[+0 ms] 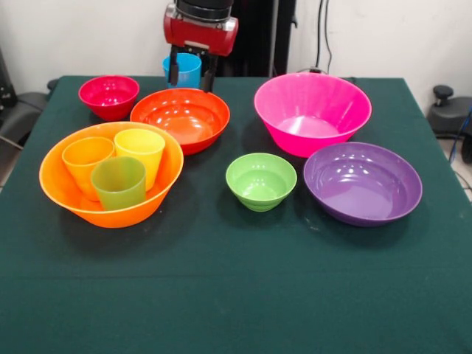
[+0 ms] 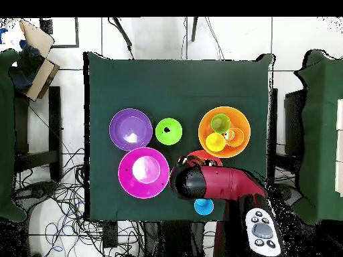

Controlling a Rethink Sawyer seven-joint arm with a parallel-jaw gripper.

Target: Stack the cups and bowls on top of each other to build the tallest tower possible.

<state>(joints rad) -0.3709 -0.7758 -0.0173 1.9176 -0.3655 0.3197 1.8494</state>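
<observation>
Tower base: large glossy orange plastic bowl (image 1: 110, 177) on the green desk (image 1: 236, 295), left in the front view; I read it as the start of the pile.
In the base: three small tapered plastic tumblers stand side by side, not nested: the orange cup (image 1: 87, 164), the yellow cup (image 1: 140, 151) and the green cup (image 1: 119, 183).
Step in hand: I judge I am reaching for the blue plastic tumbler (image 1: 186, 68), the only cup outside the base, at the desk's far edge behind the wide shallow red-orange bowl (image 1: 181, 118).
Jaws: the gripper (image 1: 190, 74) hangs wide open above the desk, its dark fingers not yet around the blue cup; they are holding nothing.
Overhead: the red arm (image 2: 214, 184) covers most of the red-orange bowl; the blue cup shows just beside it.
Loose bowls: small crimson bowl (image 1: 108, 96) far left, large pink bowl (image 1: 313, 110), wide purple bowl (image 1: 362, 183) and small light green bowl (image 1: 260, 181), all apart from each other.
Next move: a firm hold on the blue cup, a straight lift clear of the red-orange rim, then across to the base.
Progress: early, I think; nothing has any real height yet.
</observation>
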